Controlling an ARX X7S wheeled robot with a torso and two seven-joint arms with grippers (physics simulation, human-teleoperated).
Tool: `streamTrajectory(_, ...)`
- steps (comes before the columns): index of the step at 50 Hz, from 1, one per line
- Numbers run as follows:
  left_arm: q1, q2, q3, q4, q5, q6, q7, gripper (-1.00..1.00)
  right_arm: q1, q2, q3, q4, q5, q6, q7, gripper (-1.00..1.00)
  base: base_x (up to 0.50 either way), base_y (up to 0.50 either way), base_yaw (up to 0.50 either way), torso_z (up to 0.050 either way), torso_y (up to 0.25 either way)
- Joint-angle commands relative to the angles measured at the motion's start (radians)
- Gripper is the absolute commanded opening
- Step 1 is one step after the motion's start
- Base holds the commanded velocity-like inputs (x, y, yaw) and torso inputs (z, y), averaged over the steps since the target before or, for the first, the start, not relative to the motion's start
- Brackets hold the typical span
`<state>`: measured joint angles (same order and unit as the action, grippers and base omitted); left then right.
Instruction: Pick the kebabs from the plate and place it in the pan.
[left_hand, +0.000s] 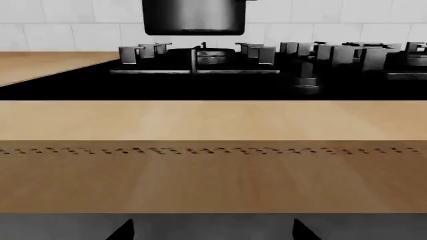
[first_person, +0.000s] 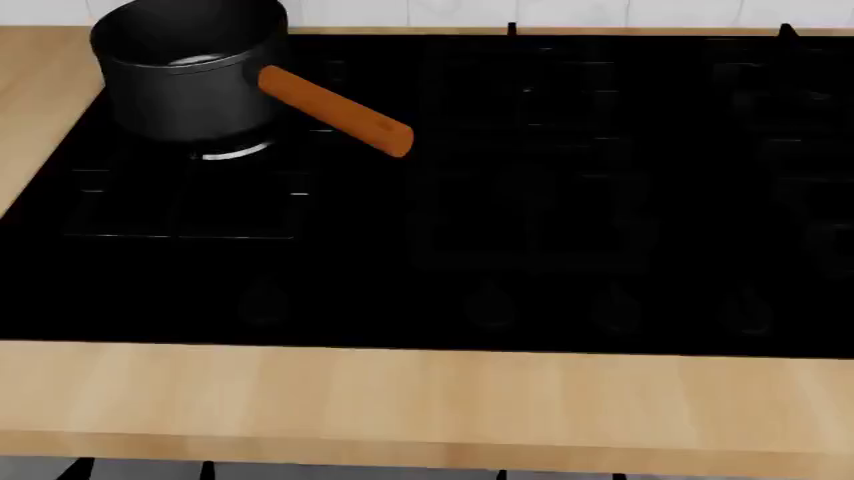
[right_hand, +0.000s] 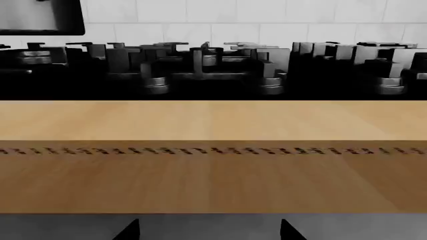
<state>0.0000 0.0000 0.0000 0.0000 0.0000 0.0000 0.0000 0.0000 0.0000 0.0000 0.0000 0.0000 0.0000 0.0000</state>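
Searching for kebabs and plate, neither in view | pan ahead of left gripper, nearer it | both grippers' tips spread, empty

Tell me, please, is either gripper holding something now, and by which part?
Nothing is held. In both wrist views, the left gripper and right gripper show spread fingertips with only the grey front below the wooden countertop between them. Kebabs and plate are not in view.
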Motion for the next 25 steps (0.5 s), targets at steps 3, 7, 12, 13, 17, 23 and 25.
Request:
streamTrajectory(3, 0.012, -0.021, 0.020, 0.051, -0.025, -0.045, -0.014, 1.00, -0.002, 0.046, -0.049, -0.002, 0.053, 0.001, 0.060, 1.00, 0.00, 0.00, 0.00, 0.000, 0.000)
streamTrajectory(7, 0.011, -0.033, 0.043, 0.024, -0.024, -0.030, -0.036, 1.00, 0.002, 0.054, -0.052, 0.011, 0.062, -0.024, 0.070, 1.00, 0.00, 0.00, 0.00, 0.000, 0.000)
streamTrajectory(12, 0.023, -0.041, 0.051, 0.071, -0.022, -0.049, -0.075, 1.00, 0.000, 0.067, -0.063, -0.004, 0.066, -0.022, 0.076, 1.00, -0.09, 0.00, 0.00, 0.000, 0.000)
streamTrajectory(13, 0.022, -0.044, 0.061, 0.072, -0.007, -0.054, -0.084, 1.00, -0.001, 0.068, -0.065, -0.007, 0.067, -0.023, 0.078, 1.00, -0.44, 0.00, 0.00, 0.000, 0.000)
streamTrajectory(17, 0.020, -0.050, 0.072, 0.076, -0.004, -0.053, -0.103, 1.00, -0.001, 0.073, -0.077, 0.016, 0.067, -0.045, 0.080, 1.00, -0.44, 0.00, 0.00, 0.000, 0.000)
streamTrajectory(23, 0.021, -0.062, 0.076, 0.074, -0.018, -0.043, -0.117, 1.00, -0.005, 0.083, -0.081, 0.001, 0.072, -0.037, 0.093, 1.00, -0.44, 0.00, 0.00, 0.000, 0.000)
streamTrajectory(25, 0.027, -0.064, 0.079, 0.097, -0.016, -0.056, -0.120, 1.00, -0.010, 0.086, -0.084, -0.016, 0.073, -0.028, 0.097, 1.00, -0.44, 0.00, 0.00, 0.000, 0.000)
